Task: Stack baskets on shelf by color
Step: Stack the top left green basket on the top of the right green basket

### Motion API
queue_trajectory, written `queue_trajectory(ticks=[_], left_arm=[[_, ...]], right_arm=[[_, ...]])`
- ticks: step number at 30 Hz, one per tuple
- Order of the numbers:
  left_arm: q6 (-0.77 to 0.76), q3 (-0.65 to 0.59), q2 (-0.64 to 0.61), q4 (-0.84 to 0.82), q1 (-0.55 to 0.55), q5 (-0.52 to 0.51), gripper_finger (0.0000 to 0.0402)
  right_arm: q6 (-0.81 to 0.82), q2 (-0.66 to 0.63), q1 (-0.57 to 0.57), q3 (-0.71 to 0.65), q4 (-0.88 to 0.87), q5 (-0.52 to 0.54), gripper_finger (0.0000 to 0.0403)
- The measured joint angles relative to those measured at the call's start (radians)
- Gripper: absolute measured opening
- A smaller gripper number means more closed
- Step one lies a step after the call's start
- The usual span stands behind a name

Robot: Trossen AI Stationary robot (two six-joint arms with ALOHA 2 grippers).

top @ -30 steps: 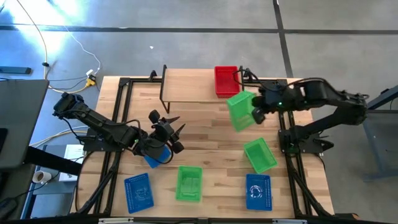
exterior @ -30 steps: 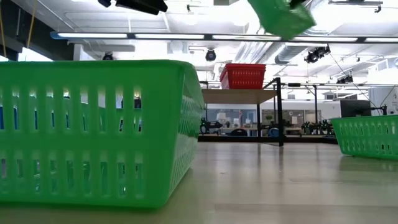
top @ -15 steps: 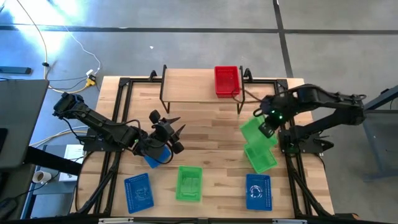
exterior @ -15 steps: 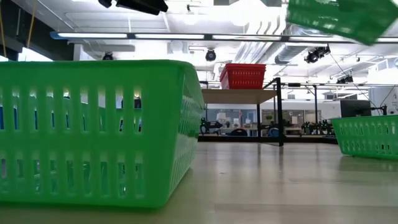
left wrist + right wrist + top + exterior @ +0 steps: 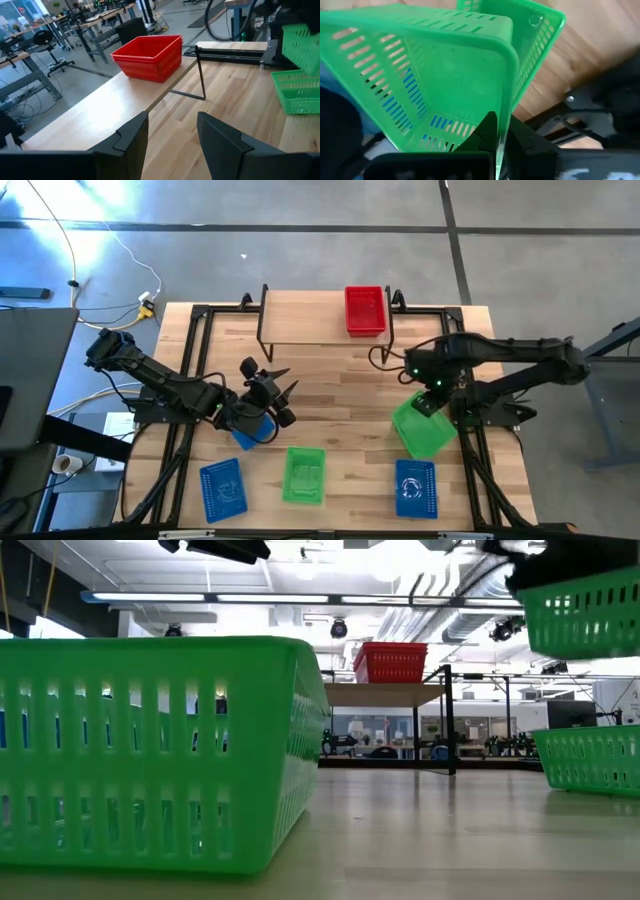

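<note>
My right gripper (image 5: 428,395) is shut on a green basket (image 5: 585,610), holding it in the air over a second green basket (image 5: 590,760) that rests on its bottom near the table's right edge. Red baskets (image 5: 365,310) stand stacked on the right end of the shelf (image 5: 300,320). At the table's left, my left gripper (image 5: 172,137) hangs open with nothing between its fingers, above a blue basket (image 5: 243,437). A third green basket (image 5: 303,473) and two more blue baskets (image 5: 222,485) (image 5: 416,485) lie along the near edge. My right gripper pinches the top rim of one wall (image 5: 504,107) of the green basket, one finger (image 5: 487,131) inside the basket and the other (image 5: 521,137) outside. The fingers slant down from above. The basket hangs below them, opening up, clear of the green basket underneath.
The shelf's left and middle are bare wood. Open tabletop (image 5: 330,395) lies between the two arms. Black frame rails (image 5: 465,450) run along the table's left and right sides, and the right arm's base stands close beside the green baskets.
My right gripper has swung from beside the shelf's right end toward the near edge and down, tipping from almost level to pointing steeply down. The green basket has come with it, turning from tilted to opening up, and now hangs over the green basket on the table.
</note>
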Motion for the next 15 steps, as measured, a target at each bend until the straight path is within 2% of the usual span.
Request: queue_trajectory(ticks=[8, 15], left_arm=[[0.000, 0.000, 0.000, 0.000, 0.000, 0.000, 0.0158], [0.000, 0.000, 0.000, 0.000, 0.000, 0.000, 0.0158]], right_arm=[[0.000, 0.000, -0.091, -0.142, 0.048, -0.048, 0.0000], [0.023, 0.000, -0.115, -0.196, 0.116, -0.074, 0.0000]])
